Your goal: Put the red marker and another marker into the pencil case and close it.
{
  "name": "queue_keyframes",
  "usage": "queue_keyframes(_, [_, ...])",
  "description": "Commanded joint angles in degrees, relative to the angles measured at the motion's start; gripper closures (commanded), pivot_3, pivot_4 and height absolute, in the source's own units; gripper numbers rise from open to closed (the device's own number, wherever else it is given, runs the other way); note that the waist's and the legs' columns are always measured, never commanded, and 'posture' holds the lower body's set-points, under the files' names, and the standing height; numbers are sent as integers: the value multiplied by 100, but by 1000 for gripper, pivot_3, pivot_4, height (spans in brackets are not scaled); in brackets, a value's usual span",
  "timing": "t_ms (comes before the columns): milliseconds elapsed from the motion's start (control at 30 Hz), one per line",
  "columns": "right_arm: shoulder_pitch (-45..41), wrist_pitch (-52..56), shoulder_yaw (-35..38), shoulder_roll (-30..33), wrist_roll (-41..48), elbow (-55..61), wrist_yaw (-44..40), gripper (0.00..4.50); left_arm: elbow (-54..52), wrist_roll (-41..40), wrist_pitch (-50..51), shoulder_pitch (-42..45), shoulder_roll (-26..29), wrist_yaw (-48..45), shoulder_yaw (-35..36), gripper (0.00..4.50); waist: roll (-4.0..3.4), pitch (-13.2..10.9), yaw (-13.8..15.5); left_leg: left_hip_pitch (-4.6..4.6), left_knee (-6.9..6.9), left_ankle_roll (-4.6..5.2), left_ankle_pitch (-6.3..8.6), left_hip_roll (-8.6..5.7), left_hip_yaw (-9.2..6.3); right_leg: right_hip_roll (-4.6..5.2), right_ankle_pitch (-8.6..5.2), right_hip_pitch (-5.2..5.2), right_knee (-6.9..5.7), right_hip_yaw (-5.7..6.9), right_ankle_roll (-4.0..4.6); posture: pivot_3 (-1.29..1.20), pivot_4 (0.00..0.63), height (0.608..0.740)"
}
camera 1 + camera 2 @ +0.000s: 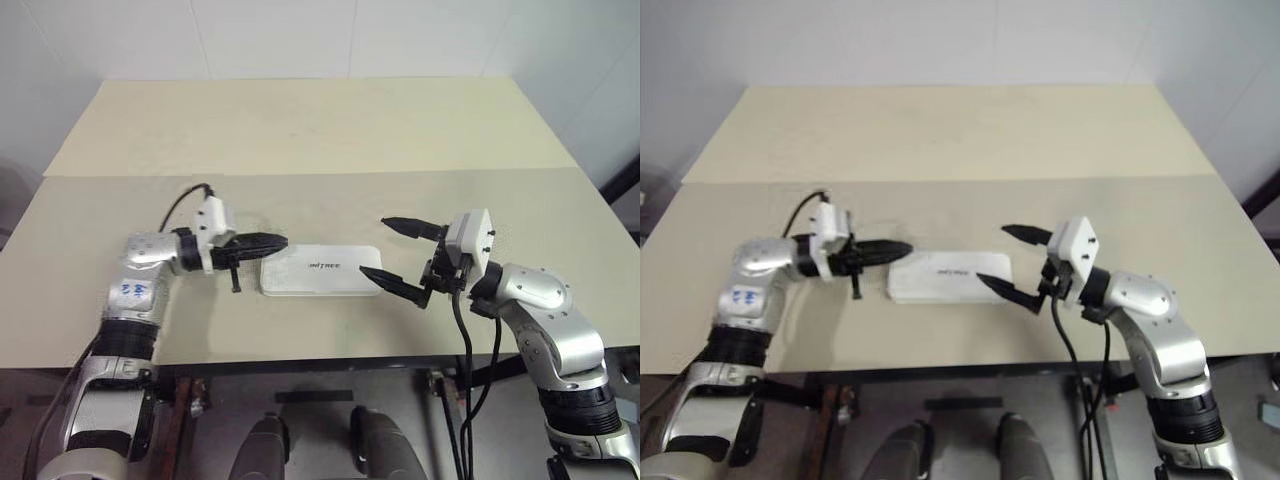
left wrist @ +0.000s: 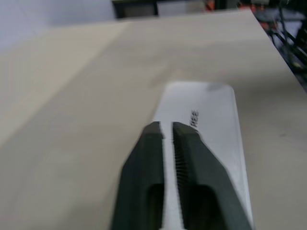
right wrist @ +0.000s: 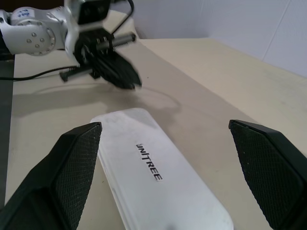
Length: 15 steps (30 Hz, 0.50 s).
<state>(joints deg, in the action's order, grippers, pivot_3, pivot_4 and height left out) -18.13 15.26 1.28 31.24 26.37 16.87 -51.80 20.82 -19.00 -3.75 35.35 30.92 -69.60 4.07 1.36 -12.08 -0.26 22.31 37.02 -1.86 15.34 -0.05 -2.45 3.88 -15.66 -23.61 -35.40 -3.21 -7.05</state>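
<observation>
Pencil case [image 1: 320,271] closed on table [image 1: 300,130]

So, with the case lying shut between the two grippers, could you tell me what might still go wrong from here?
1. The left gripper hangs close over one end of the pencil case, fingers nearly together; pulling away low could nudge the case.
2. The right gripper stands wide open, its lower finger right at the other end; a small move inward could push the case along the table.
</observation>
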Motion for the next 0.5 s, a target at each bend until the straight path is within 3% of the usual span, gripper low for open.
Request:
queue_keyframes(33, [128,-283,274,72,-14,-85,-14,0,-172,-244,-175,-73,145,-19,296,2821,0,0,22,0,1,0,0,-3,-2,3,0,2,1,3,0,0,150,740])
queue_keyframes(300, [574,-534,543,360,88,-182,-399,0,-660,-474,19,-711,331,209,656,49,0,0,-16,0,-7,-2,3,1,4,4,0,0,7,1,-1,0,150,740])
queue_keyframes(500, [647,-723,856,670,125,-575,-735,0,-1115,-624,357,-1227,417,353,697,16,0,0,-5,-5,0,-1,4,2,6,5,0,6,4,1,0,0,150,740])
